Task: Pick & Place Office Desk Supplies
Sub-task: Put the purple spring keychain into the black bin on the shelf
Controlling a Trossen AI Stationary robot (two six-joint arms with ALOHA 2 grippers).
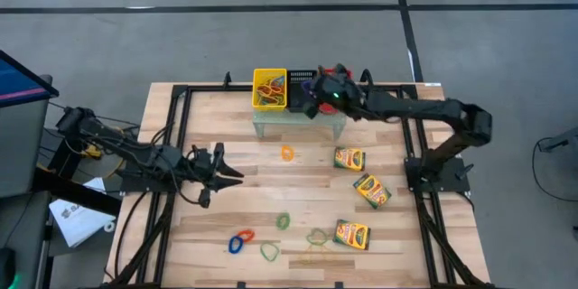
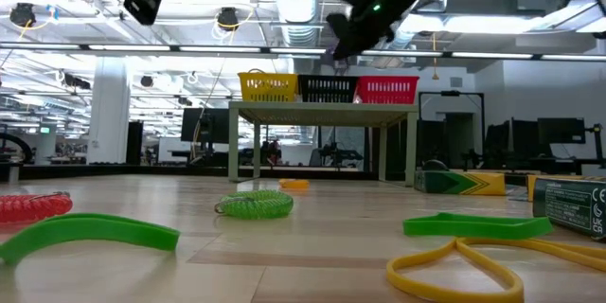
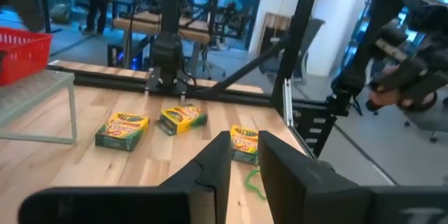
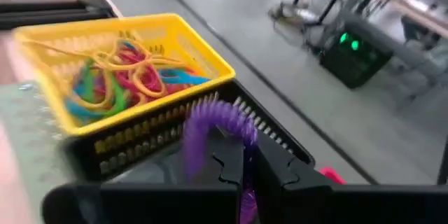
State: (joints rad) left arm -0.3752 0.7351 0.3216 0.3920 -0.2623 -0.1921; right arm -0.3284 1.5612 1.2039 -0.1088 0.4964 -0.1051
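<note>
Purple band: pinched between the right gripper fingers, hanging right over the black basket.
Right gripper: clamped on that purple loop, up over the little shelf at the back of the table.
Yellow basket: next to the black one, already stuffed with colourful bands.
Crayon boxes: three, lying flat on the table's right side, spaced apart.
Loose bands: scattered along the front, one orange one near the shelf.
Left gripper: hovering over the left side, fingers nearly together, nothing in them.
</note>
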